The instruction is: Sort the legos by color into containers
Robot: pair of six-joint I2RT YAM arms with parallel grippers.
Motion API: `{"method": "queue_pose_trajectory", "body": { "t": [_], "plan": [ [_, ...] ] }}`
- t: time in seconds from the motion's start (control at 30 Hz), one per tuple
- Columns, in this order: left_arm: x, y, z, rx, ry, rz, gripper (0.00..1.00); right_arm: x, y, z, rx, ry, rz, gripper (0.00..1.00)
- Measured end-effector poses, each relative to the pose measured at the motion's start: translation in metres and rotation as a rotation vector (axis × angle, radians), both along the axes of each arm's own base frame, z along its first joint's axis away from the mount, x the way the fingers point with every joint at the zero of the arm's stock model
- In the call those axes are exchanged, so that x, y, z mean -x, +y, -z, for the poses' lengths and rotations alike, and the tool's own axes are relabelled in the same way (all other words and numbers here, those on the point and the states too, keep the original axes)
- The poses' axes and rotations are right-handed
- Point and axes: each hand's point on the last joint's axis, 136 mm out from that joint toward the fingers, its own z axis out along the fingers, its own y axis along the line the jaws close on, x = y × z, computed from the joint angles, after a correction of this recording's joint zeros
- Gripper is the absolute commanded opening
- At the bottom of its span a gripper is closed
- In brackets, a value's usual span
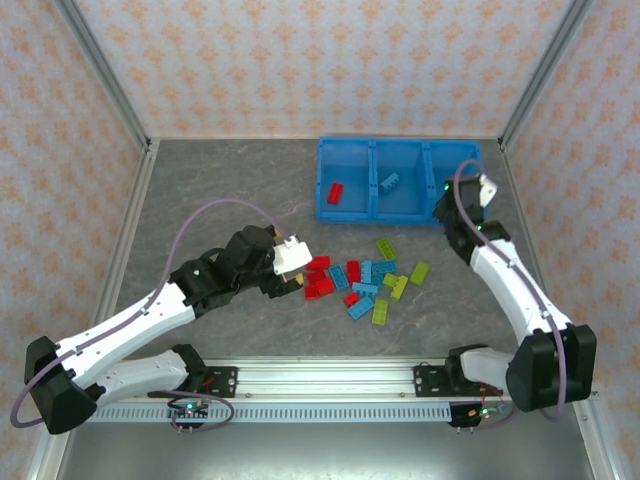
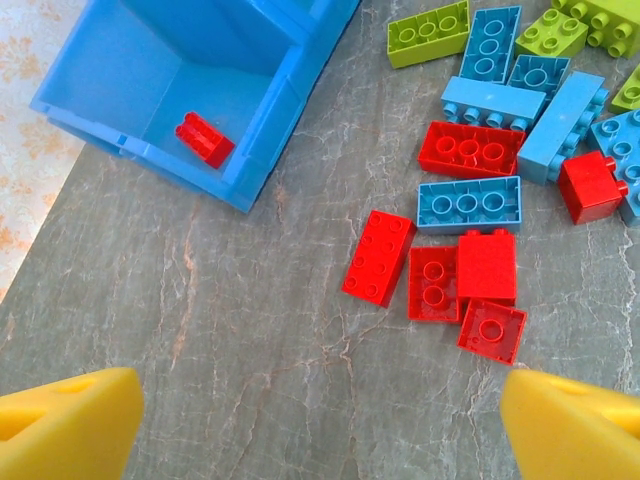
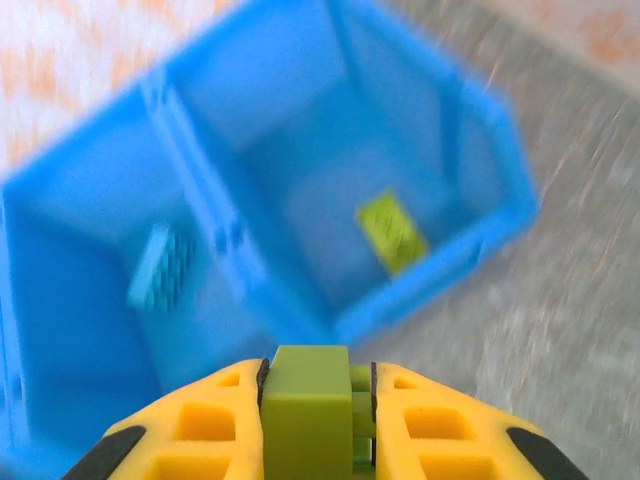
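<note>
Yellow-green brick (image 3: 308, 390) is pinched by right end effector (image 3: 318, 425) near the right compartment (image 3: 480, 150) rim; if released early, it is dropped onto the counter (image 3: 560, 330); left end effector (image 2: 320, 425) is spread.

My right gripper (image 3: 315, 395) is yellow, the lego (image 3: 310, 420) in it yellow-green. The bin (image 1: 400, 214) is blue, the counter (image 1: 220, 190) grey and marbled, the walls (image 1: 300, 60) peach-patterned.

We found the bin (image 1: 322, 180) far back on the table (image 1: 220, 200), right of centre; its left compartment held one lego (image 1: 337, 191), the middle a second lego (image 1: 388, 182), the right a third lego (image 3: 392, 232); the loose legos (image 1: 365, 278) lay clustered before it
</note>
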Motion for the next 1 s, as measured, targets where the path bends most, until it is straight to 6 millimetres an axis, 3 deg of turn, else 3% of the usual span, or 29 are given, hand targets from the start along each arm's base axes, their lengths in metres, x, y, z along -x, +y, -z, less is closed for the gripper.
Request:
{"method": "queue_pose_trajectory", "body": {
  "t": [0.07,0.13,0.2,0.27,0.37,0.43,0.5,0.6,0.77,0.9,1.0],
  "plan": [
    [0.000,0.000,0.000,0.000,0.000,0.000,0.93,-0.029,-0.022,-0.016,0.008,-0.017,0.056,0.14],
    [0.000,0.000,0.000,0.000,0.000,0.000,0.93,-0.059,-0.038,-0.016,0.006,-0.009,0.093,0.14],
    [0.000,0.000,-0.001,0.002,-0.004,0.000,0.93,-0.086,-0.048,0.000,-0.004,0.025,0.107,0.18],
    [0.001,0.001,-0.004,0.005,-0.012,0.001,0.93,-0.106,-0.052,0.030,-0.017,0.094,0.106,0.22],
    [0.001,0.003,-0.008,0.007,-0.029,0.004,0.93,-0.123,-0.049,0.067,-0.031,0.207,0.082,0.38],
    [0.001,0.003,-0.009,0.006,-0.032,0.004,0.93,-0.128,-0.047,0.076,-0.035,0.246,0.064,0.44],
    [0.001,0.003,-0.009,0.005,-0.033,0.005,0.94,-0.124,-0.044,0.075,-0.044,0.260,0.058,0.45],
    [0.001,0.003,-0.009,0.004,-0.032,0.005,0.94,-0.117,-0.042,0.058,-0.062,0.233,0.052,0.52],
    [0.001,0.003,-0.007,0.003,-0.026,0.002,0.94,-0.073,-0.024,0.009,-0.144,0.128,-0.006,0.60],
    [0.000,0.001,-0.001,-0.005,-0.009,-0.001,0.94,-0.039,0.015,-0.011,-0.224,0.094,-0.164,0.60],
    [0.000,0.001,-0.001,-0.004,-0.007,0.001,0.94,-0.018,0.067,0.004,-0.231,0.175,-0.350,0.61]
  ]
}}
